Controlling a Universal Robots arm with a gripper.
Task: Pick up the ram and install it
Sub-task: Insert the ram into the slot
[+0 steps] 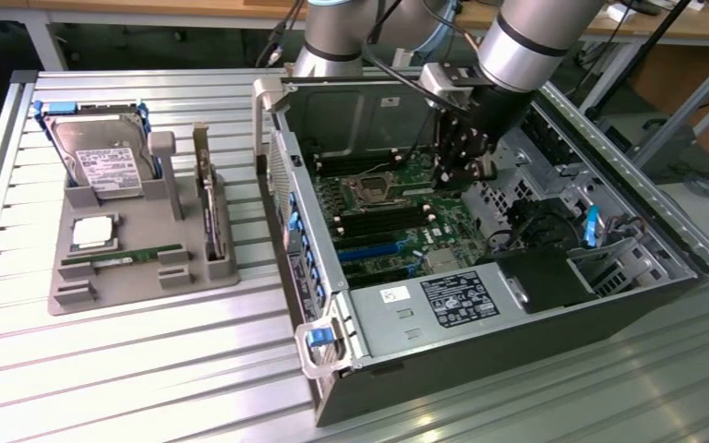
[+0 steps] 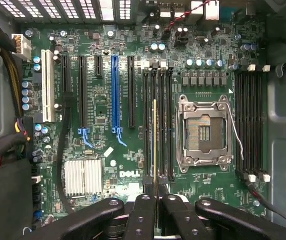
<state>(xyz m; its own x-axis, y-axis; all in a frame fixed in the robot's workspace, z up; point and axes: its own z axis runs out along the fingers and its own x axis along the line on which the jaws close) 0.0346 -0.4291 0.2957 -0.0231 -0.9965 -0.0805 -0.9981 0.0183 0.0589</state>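
The ram [image 2: 155, 145] shows edge-on as a thin gold-edged strip running out from between my fingers [image 2: 143, 215]. My gripper [image 2: 155, 212] is shut on it. The stick hangs over the black memory slots [image 2: 147, 125] beside the empty CPU socket [image 2: 203, 130], lined up along them; whether it touches a slot I cannot tell. In the exterior view my gripper [image 1: 453, 177] reaches down into the open computer case [image 1: 478, 305], just above the green motherboard [image 1: 391, 221].
A second bank of memory slots [image 2: 250, 125] lies past the socket. A silver heatsink [image 2: 82, 176] and cable bundles [image 2: 2, 150] crowd the board. Beside the case, a grey tray [image 1: 145, 208] holds a hard drive [image 1: 106, 157], a processor [image 1: 93, 231], an upright expansion card [image 1: 213, 217] and a green stick [image 1: 121, 257].
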